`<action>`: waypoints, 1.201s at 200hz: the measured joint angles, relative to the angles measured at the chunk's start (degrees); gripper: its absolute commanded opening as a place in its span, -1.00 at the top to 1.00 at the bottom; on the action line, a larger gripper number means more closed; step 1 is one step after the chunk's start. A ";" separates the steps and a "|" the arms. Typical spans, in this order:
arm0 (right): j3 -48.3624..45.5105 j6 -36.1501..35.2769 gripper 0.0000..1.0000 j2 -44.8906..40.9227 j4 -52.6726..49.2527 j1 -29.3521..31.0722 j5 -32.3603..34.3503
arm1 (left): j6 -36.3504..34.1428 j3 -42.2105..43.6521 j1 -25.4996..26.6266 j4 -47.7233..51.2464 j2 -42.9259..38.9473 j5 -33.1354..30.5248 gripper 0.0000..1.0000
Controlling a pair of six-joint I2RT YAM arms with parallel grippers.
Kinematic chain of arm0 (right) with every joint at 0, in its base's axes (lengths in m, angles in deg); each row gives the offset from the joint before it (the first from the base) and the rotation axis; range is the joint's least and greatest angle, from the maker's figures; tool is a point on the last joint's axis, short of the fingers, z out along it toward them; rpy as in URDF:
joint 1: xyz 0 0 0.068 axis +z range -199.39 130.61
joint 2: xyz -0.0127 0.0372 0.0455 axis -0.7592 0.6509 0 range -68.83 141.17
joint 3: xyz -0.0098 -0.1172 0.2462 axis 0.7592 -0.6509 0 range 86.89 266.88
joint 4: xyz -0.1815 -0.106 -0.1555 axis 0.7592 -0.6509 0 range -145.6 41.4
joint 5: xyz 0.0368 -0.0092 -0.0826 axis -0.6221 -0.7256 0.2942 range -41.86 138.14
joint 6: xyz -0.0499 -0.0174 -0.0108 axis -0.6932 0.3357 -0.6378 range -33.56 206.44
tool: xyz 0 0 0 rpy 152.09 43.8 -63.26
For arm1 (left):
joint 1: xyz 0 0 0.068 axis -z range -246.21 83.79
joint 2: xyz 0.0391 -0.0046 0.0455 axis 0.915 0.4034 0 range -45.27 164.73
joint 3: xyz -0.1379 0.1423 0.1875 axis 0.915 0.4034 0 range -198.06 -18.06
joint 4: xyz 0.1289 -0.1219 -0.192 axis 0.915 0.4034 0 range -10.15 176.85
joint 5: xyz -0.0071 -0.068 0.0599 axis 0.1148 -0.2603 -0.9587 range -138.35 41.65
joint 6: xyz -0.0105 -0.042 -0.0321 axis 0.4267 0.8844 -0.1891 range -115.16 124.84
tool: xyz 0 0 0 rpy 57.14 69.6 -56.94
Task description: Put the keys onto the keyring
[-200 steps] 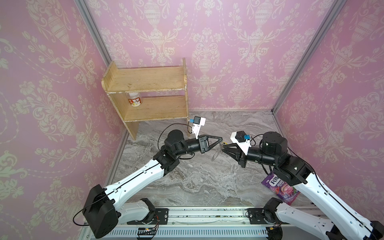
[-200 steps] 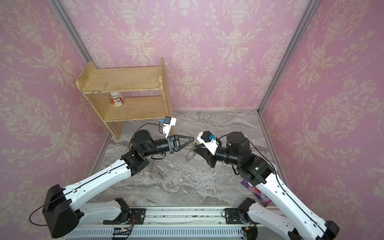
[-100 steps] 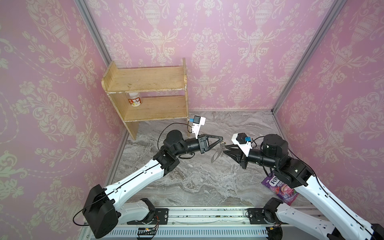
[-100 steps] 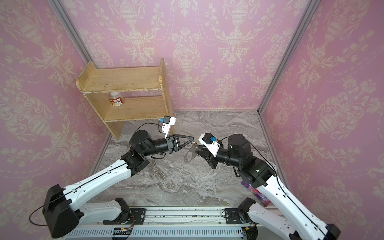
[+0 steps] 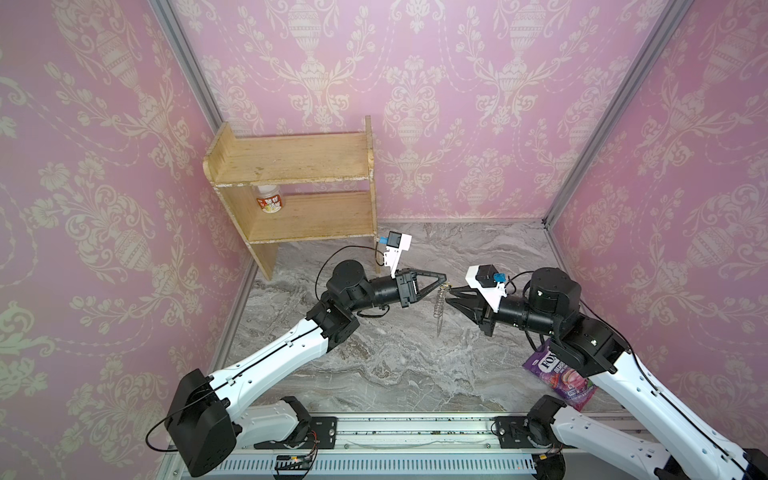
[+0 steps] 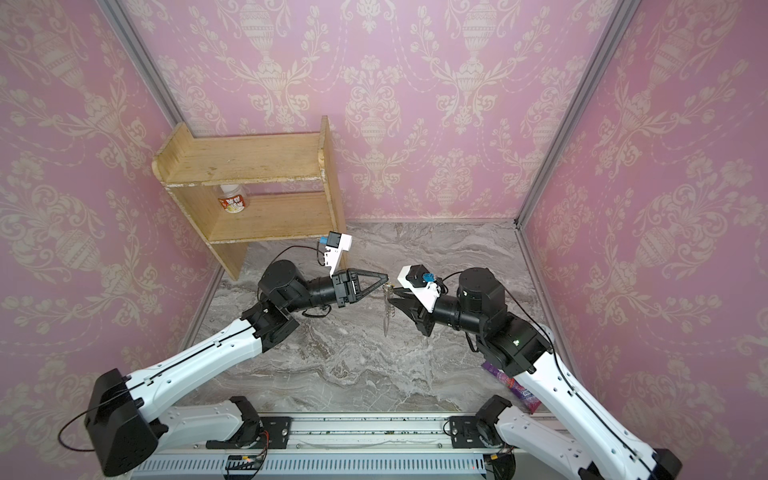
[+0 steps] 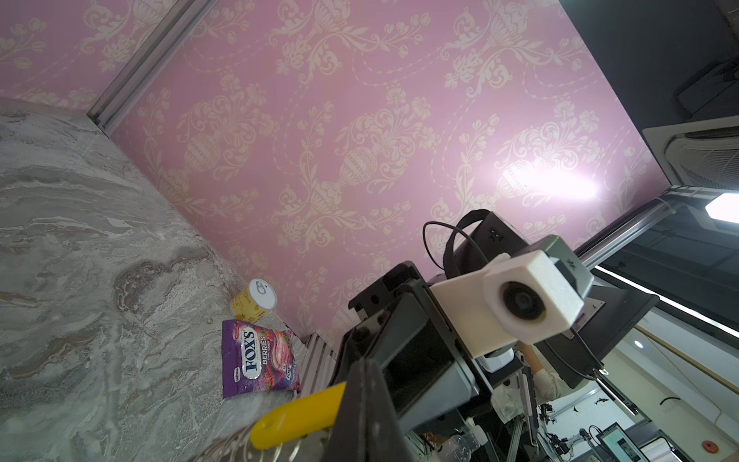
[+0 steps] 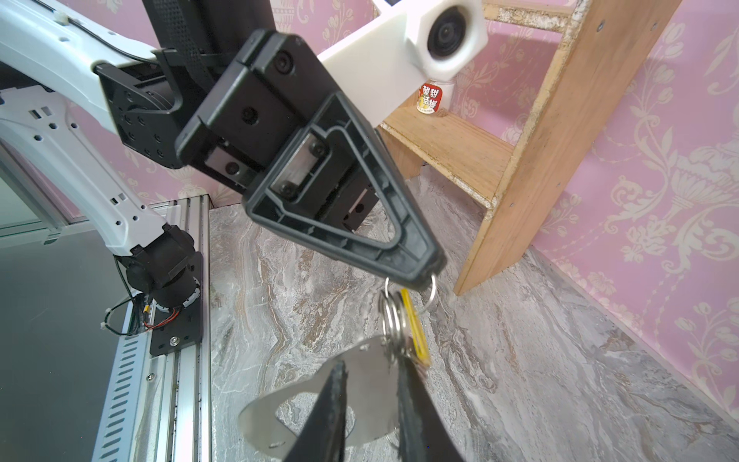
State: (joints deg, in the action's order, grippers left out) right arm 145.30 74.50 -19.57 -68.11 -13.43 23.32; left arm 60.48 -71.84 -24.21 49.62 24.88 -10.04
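Observation:
My left gripper (image 5: pixel 444 277) (image 6: pixel 386 276) is held above the marble floor, shut on a small metal ring. From that ring hang a stack of split rings (image 8: pixel 392 320), the yellow keys tag (image 8: pixel 414 324) (image 7: pixel 296 416) and the flat grey keyring fob (image 8: pixel 368 380). Both top views show the fob edge-on as a thin strip (image 5: pixel 438 313) (image 6: pixel 386 316). My right gripper (image 5: pixel 448 296) (image 8: pixel 372 360) faces the left one. Its jaws stand a narrow gap apart at the fob's upper part, just below the rings. Whether they touch it I cannot tell.
A wooden shelf (image 5: pixel 299 195) with a small jar (image 5: pixel 270 201) stands at the back left. A purple sweets packet (image 5: pixel 557 374) (image 7: pixel 260 360) lies on the floor under my right arm. A yellow can (image 7: pixel 254 302) lies by the wall. The arms' rail (image 5: pixel 395 432) runs along the front.
My right gripper has kept its height while staying at the hanging bunch. The fob showed more of its face half a second ago and now hangs edge-on. The left arm has not moved.

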 measured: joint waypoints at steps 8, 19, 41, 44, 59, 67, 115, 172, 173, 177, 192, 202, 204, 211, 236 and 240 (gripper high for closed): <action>0.00 0.00 0.53 0.00 0.04 0.00 -0.37 | 0.00 0.00 0.00 -0.02 0.00 0.00 1.00; 0.00 0.00 0.54 0.00 0.13 0.00 -0.76 | 0.00 0.00 0.00 -0.09 0.00 0.00 1.00; 0.00 0.02 0.54 0.00 0.46 0.00 -1.40 | 0.00 0.00 0.00 -0.20 0.00 0.00 1.00; 0.00 0.02 0.54 0.00 0.48 0.00 -1.42 | 0.00 0.00 0.00 -0.20 0.00 0.00 1.00; 0.00 0.02 0.53 0.00 0.72 0.00 -1.42 | 0.00 0.00 0.00 -0.28 0.00 0.00 1.00; 0.00 0.02 0.53 0.00 0.81 0.00 -1.42 | 0.00 0.00 0.00 -0.37 0.00 0.00 1.00; 0.02 0.20 0.54 0.50 1.70 0.00 -1.36 | -0.02 0.00 0.00 -0.37 0.00 0.26 1.00; 0.09 1.57 0.83 1.18 2.84 0.00 -0.79 | -0.70 0.00 0.07 0.61 0.00 0.35 1.00; 0.09 1.49 0.83 1.18 2.84 0.00 -0.79 | -0.74 0.00 0.07 0.68 0.00 0.35 1.00; 0.13 1.70 0.84 1.18 2.86 0.00 -0.76 | -0.85 0.00 0.07 0.90 -0.02 0.35 1.00; 0.13 1.70 0.89 1.16 2.95 0.00 -0.72 | -1.20 0.00 0.11 1.62 -0.13 0.35 1.00; 0.13 1.81 0.95 1.18 2.95 0.00 -0.39 | -1.55 0.00 0.11 2.16 -0.42 0.35 1.00; 0.13 1.95 0.95 1.18 2.95 -0.02 -0.35 | -1.57 0.00 0.11 2.23 -0.46 0.35 1.00; 0.13 2.05 1.00 1.16 2.99 0.00 -0.31 | -1.77 0.00 0.11 2.47 -0.63 0.33 1.00; 0.26 2.43 1.00 1.18 3.02 0.00 -0.31 | -2.21 0.00 0.11 2.73 -0.81 0.33 1.00; 0.26 2.58 1.00 1.18 3.02 0.00 -0.31 | -2.21 0.00 0.11 2.73 -0.81 0.33 1.00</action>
State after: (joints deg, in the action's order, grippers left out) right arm 145.56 77.08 -18.39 -65.09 -13.43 23.02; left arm 58.27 -71.84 -24.10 52.35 24.07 -9.72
